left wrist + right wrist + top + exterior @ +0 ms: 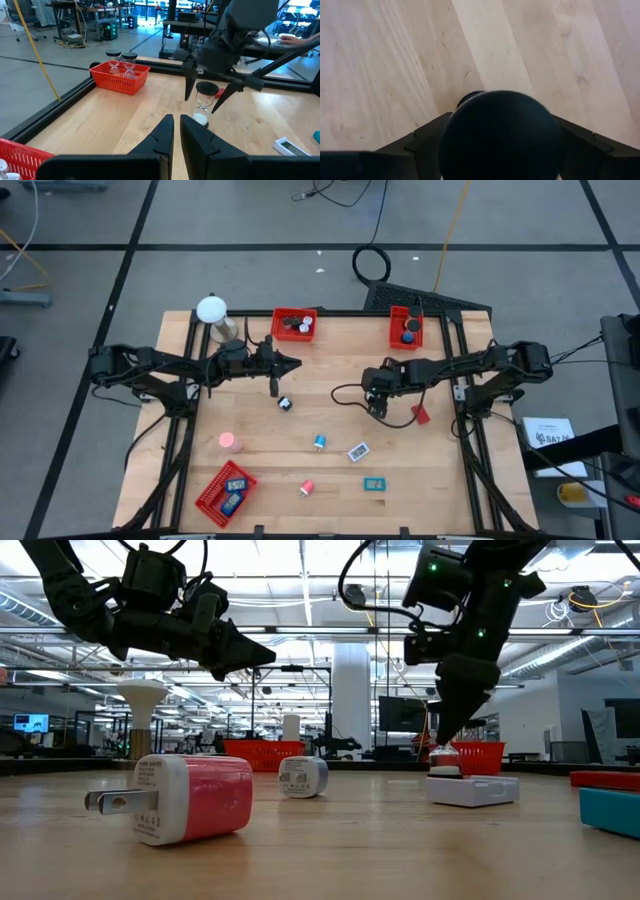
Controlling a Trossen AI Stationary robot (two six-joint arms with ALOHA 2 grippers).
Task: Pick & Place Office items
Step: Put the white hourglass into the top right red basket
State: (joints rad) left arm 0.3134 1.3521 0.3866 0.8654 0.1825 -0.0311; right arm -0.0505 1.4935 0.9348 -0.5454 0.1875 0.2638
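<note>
Three red mesh trays sit on the tabletop. The one at the far edge left of centre [294,324] holds dark items and two white ones. The smaller tray [405,327] toward the far right corner holds two black-capped hourglasses and a blue piece. The tray at the near left corner [226,491] lies askew with two blue flat pieces inside.

The right gripper [377,406] points straight down right of the table's centre, fingers spread wide on either side of a small hourglass-shaped item with a black cap [204,101], which stands upright on the wood between them. The left gripper [274,387] hangs above the table's left half, jaws closed and holding nothing.

Loose items lie across the near half: a pink roll [230,442], a blue spool [319,442], a white label piece [358,451], a teal rectangle [375,485].
</note>
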